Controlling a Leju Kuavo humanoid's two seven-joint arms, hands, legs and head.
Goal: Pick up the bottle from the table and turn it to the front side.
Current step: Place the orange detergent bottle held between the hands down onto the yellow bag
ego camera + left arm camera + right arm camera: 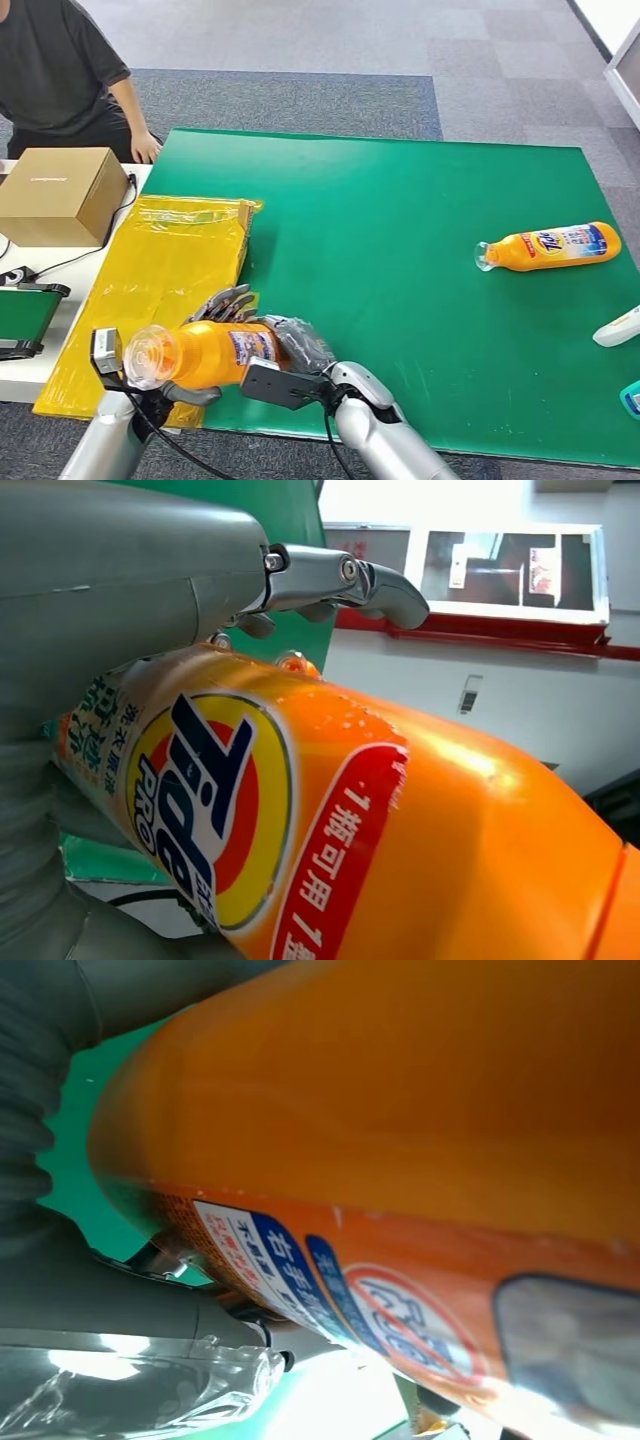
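An orange Tide bottle (211,355) hangs on its side above the table's near left edge, its clear cap pointing left. My left hand (177,393) grips it from below near the neck. My right hand (298,345) holds the base end, its fingers (223,303) reaching behind the body. In the left wrist view the Tide front label on the bottle (340,820) faces the camera, with my left hand (113,580) wrapped over it. In the right wrist view the bottle (415,1110) shows its small-print side beside my right hand (45,1210).
A second orange bottle (551,246) lies on the green mat (392,230) at the right. A white item (615,328) and a teal item (632,398) sit at the right edge. A yellow bag (166,270), a cardboard box (60,195) and a seated person (60,70) are on the left.
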